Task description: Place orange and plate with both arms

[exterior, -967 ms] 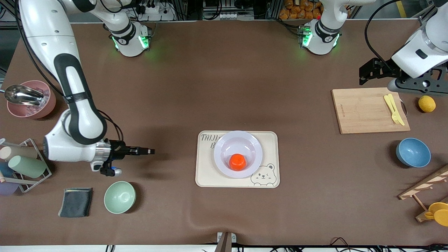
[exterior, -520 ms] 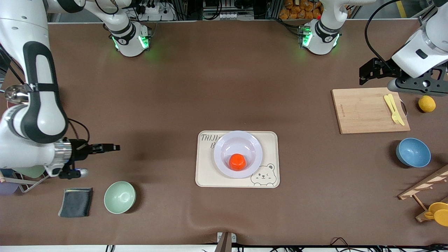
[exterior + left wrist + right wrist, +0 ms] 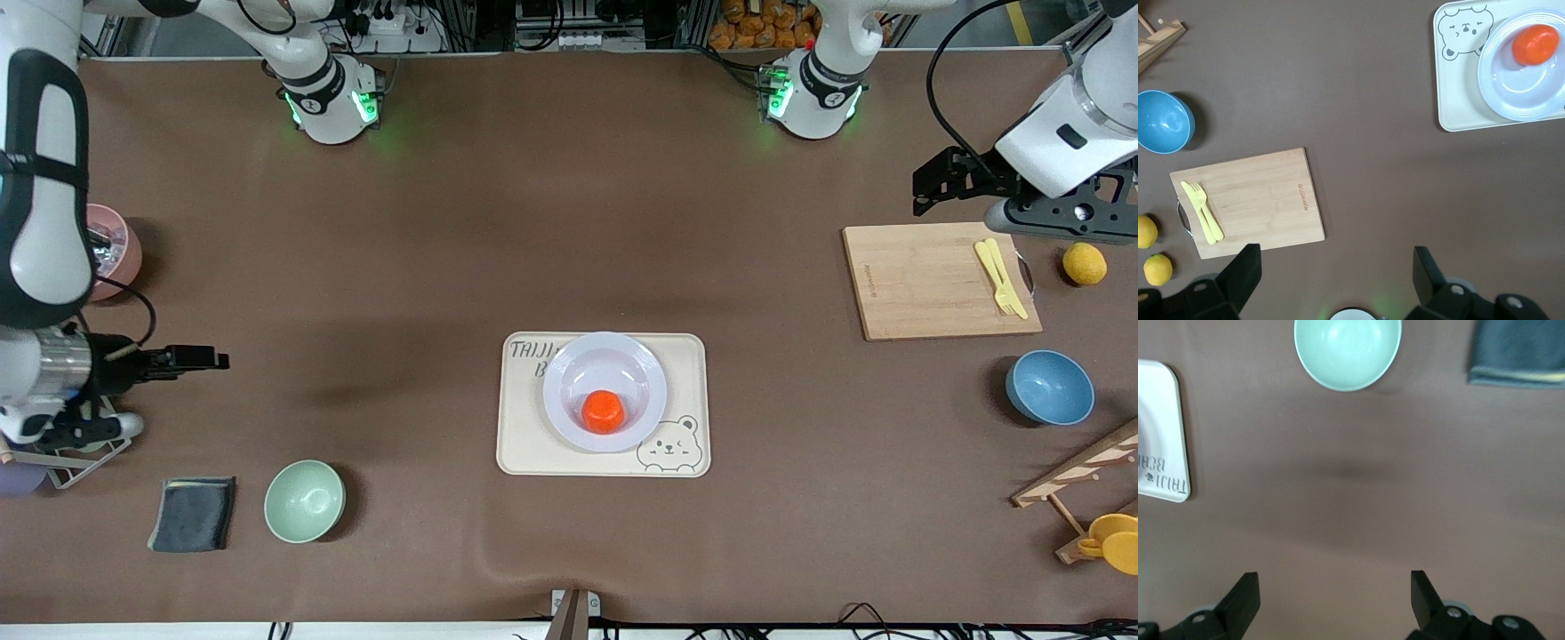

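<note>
The table [image 3: 569, 222] is being lit evenly and softly from overhead; soft, diffuse shadows are being cast beside the mint bowl [image 3: 304, 500] and the blue bowl [image 3: 1049, 387]; green glows are being thrown onto the cloth at both arm bases; a faint sheen is being shown on the orange [image 3: 603, 411]; the right wrist view is being rendered slightly soft.
</note>
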Tool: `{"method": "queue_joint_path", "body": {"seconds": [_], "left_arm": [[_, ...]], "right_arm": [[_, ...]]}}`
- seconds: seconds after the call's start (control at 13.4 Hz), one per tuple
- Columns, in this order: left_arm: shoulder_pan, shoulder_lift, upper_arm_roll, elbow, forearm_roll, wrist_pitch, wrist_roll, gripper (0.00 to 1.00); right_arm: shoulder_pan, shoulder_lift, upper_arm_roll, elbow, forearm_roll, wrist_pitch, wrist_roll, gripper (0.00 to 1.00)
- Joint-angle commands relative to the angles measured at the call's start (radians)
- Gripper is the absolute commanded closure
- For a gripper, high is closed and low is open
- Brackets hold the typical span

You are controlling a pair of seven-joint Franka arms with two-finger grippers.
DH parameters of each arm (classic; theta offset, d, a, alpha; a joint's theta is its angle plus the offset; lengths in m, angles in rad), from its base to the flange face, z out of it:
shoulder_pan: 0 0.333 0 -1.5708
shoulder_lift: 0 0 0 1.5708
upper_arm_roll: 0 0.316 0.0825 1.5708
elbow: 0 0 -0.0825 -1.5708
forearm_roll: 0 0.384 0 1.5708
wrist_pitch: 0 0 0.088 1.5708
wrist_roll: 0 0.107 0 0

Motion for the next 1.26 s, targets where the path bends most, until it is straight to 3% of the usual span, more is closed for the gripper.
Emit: {"method": "queue_joint_path", "body": {"seconds": [0.0,0.15,0.45,0.74,0.89,1.19], "left_arm": [[-0.002,0.001,0.000,0.019,-0.014,-0.001,0.003,0.00],[-0.010,0.002,-0.002,0.026,-0.009,-0.001,-0.002,0.00],[-0.001,0.002,-0.002,0.026,-0.014,-0.001,-0.002,0.00],[0.001,0.002,0.001,0.026,-0.016,-0.001,0.000,0.00],[0.001,0.002,0.001,0.026,-0.019,-0.001,0.000,0.00],[0.001,0.002,0.001,0.026,-0.022,-0.001,0.000,0.00]], "right_arm": [[-0.013,-0.136,0.012,-0.051,-0.062,-0.027,0.034,0.00],[-0.012,-0.221,0.014,-0.095,-0.151,-0.027,0.020,0.00],[-0.024,-0.355,0.012,-0.186,-0.193,-0.016,0.014,0.00],[-0.030,-0.531,0.014,-0.438,-0.193,0.115,0.013,0.00],[-0.026,-0.550,0.015,-0.480,-0.194,0.162,0.013,0.00],[-0.009,-0.533,0.020,-0.436,-0.223,0.167,0.016,0.00]]}}
